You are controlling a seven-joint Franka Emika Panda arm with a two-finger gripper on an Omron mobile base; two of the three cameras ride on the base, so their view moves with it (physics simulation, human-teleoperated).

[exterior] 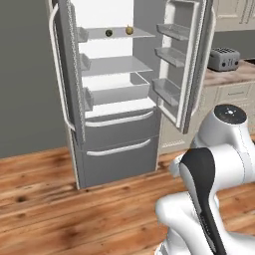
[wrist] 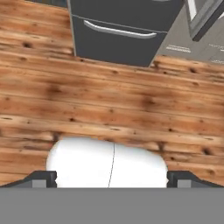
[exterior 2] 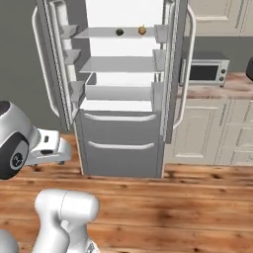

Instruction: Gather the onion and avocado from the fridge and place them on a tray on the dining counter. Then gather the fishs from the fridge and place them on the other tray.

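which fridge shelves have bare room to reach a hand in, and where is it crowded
In the fridge, the top shelf holds the avocado and the onion toward its right; its left stretch is bare. The middle shelf looks bare between the side walls. The door bins look bare too. Nowhere is crowded.

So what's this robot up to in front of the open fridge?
It is parked facing the fridge, whose two upper doors stand wide open. On the top shelf sit a dark avocado and a golden-brown onion, side by side and apart, neither touched yet. The arm is folded low and its end effector is open and empty, pointing down at the wooden floor. Nothing has been picked up so far.
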